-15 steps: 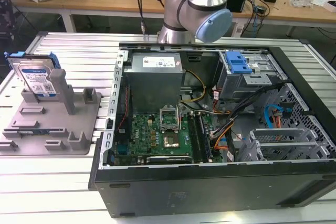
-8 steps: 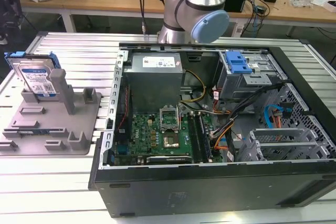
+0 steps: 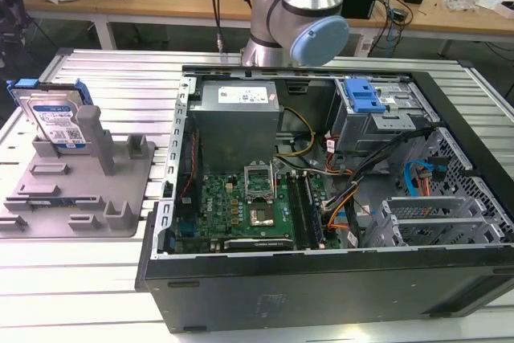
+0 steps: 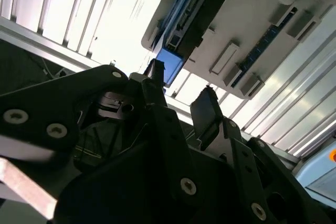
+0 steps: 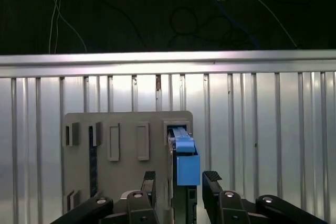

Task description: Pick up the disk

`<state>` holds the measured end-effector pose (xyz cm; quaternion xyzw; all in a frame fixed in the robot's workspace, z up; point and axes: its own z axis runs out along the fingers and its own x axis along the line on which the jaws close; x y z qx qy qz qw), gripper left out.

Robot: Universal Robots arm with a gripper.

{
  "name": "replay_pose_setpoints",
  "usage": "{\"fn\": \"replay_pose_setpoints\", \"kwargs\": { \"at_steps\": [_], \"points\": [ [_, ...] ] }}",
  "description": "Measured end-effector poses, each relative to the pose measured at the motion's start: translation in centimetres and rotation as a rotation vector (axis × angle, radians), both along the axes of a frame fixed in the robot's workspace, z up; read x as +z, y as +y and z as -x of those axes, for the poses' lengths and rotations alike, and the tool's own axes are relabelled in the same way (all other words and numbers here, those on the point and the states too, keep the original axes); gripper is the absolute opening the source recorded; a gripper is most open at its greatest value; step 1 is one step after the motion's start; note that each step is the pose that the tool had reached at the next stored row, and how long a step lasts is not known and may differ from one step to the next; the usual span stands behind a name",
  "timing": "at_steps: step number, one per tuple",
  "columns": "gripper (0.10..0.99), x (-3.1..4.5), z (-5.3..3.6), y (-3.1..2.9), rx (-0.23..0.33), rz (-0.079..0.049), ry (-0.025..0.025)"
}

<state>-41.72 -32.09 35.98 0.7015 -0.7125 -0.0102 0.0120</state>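
The disk (image 3: pixel 58 118) stands up on its edge in the grey holder (image 3: pixel 120 168), at the exterior view's left. The holder sits on the ribbed metal counter (image 3: pixel 80 287), beside the open computer case (image 3: pixel 321 287). Part of the arm (image 3: pixel 299 14) shows behind the case, but its tool is close to the disk.

In the first wrist view the tool (image 5: pixel 180 176) is wide open and holds nothing. Its two black fingers (image 5: pixel 149 182) have a gap between them. The disk's blue side shows in that gap, farther off. The tool does not touch the disk. In the second wrist view the disk sits in the holder, past the open fingers.
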Motion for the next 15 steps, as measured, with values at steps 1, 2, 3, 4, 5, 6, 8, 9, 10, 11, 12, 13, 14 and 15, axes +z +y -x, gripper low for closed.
{"fn": "replay_pose_setpoints", "kwargs": {
  "at_steps": [1, 2, 3, 4, 5, 6, 8, 9, 10, 11, 12, 13, 14, 15],
  "points": [
    [0.482, -0.08, 0.00, 0.08, 0.003, 0.000, -0.0001],
    [0.482, -0.17, 0.01, 0.16, 0.005, 0.000, -0.0002],
    [0.482, -0.22, 0.00, 0.17, 0.007, 0.000, -0.0001],
    [0.482, -0.25, 0.00, 0.17, 0.008, 0.000, 0.0001],
    [0.482, -0.25, 0.00, 0.18, 0.008, 0.000, 0.0001],
    [0.482, -0.27, 0.00, 0.20, 0.008, 0.000, -0.0001],
    [0.482, -0.27, 0.00, 0.21, 0.008, 0.000, -0.0002],
    [0.482, -0.27, 0.00, 0.21, 0.008, 0.000, -0.0002],
    [0.482, -0.28, 0.00, 0.22, 0.008, 0.000, -0.0002],
    [0.482, -0.33, 0.00, 0.22, 0.008, 0.000, -0.0001],
    [0.482, -0.40, 0.00, 0.25, 0.009, 0.000, -0.0001],
    [0.482, -0.44, 0.00, 0.27, 0.009, 0.000, -0.0002],
    [0.482, -0.47, 0.00, 0.30, 0.009, 0.000, -0.0003],
    [0.482, -0.54, 0.00, 0.33, 0.009, 0.000, -0.0003]
  ]
}}
